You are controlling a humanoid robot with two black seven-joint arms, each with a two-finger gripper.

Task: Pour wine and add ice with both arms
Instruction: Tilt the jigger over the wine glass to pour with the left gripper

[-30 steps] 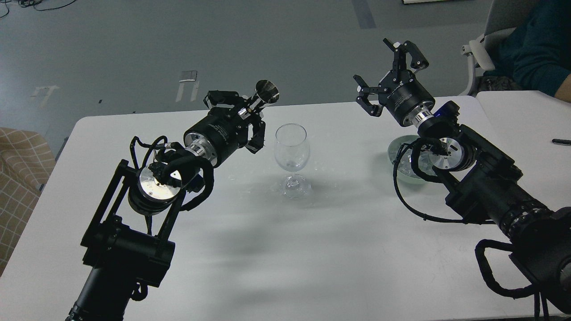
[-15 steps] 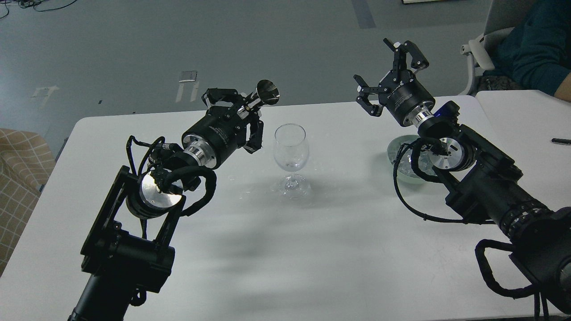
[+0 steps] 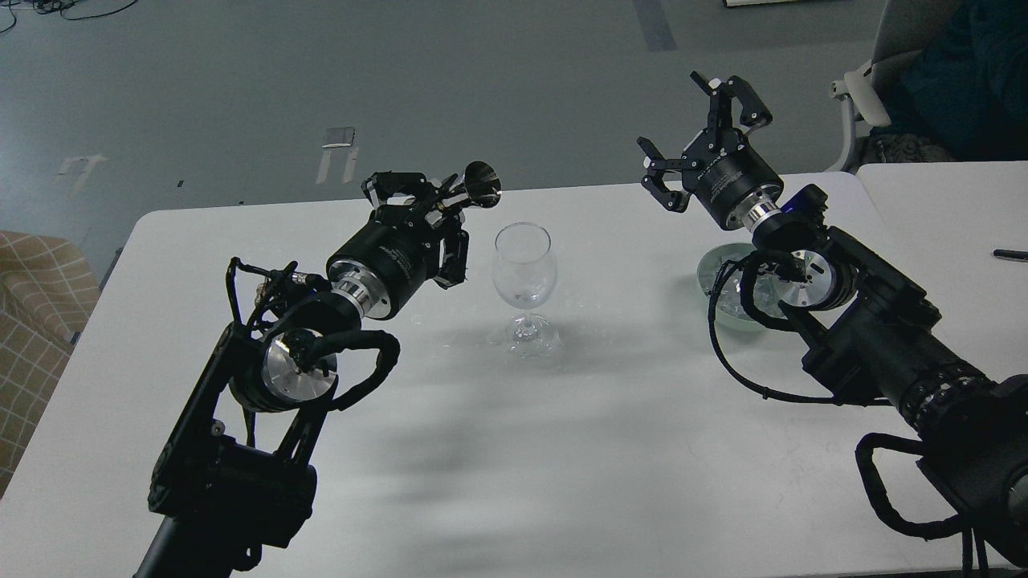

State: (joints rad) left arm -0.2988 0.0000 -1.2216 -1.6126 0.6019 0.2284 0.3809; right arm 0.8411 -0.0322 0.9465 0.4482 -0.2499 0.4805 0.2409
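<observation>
A clear wine glass stands upright at the middle of the white table. My left gripper is shut on a small silver metal cup, held tilted just left of the glass rim and above the table. My right gripper is open and empty, raised above the table's far right. Below its wrist a pale green bowl holds clear ice cubes; my right arm hides part of the bowl.
A second white table adjoins on the right with a black pen on it. A chair with a seated person is at the far right. A checked cushion is off the left edge.
My left arm has shifted and its wrist turned, bringing the silver cup slightly lower and nearer the glass rim. The right arm has stayed still. The person's arm has withdrawn at the right.
</observation>
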